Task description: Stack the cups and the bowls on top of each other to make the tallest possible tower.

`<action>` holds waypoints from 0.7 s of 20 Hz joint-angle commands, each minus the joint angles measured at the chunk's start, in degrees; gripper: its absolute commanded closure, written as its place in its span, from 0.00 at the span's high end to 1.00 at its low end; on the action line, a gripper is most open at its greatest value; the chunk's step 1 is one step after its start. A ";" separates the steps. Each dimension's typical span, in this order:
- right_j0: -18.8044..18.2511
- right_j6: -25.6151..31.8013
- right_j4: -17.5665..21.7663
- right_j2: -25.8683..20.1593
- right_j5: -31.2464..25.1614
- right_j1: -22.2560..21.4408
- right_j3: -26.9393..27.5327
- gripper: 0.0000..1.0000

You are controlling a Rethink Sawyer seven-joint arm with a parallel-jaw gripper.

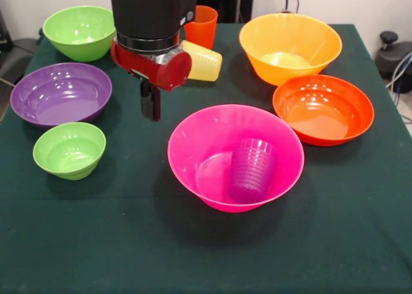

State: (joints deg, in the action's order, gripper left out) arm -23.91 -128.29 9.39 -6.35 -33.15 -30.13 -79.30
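Left side: purple bowl (61, 93), two green bowls, the larger (80, 31) at the far corner, the smaller (69, 150) nearest us. All loose on the table (96, 242). Gripper (150, 101) hangs just right of the purple bowl, holding nothing; we cannot tell if it is spread or closed. Behind it: yellow cup (202, 61) on its side, orange cup (203, 26) upright. Centre: pink bowl (235, 157), purple cup (252, 170) upside down inside, our only stack. Right: yellow-orange bowl (290, 48), orange-red bowl (323, 109). We judge the next piece should sit centred on the cup, released low; it tips easily.
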 commanded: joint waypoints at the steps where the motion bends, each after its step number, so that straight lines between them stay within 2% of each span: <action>1: 0.94 13.44 4.79 -7.02 -6.79 1.32 1.66 0.00; 9: 1.52 14.39 6.75 -8.47 -8.57 1.52 2.87 0.00; 14: 3.74 13.54 8.26 -8.14 -9.48 0.23 2.54 0.00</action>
State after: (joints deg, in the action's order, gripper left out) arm -22.74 -128.29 12.60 -8.88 -35.20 -30.09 -78.90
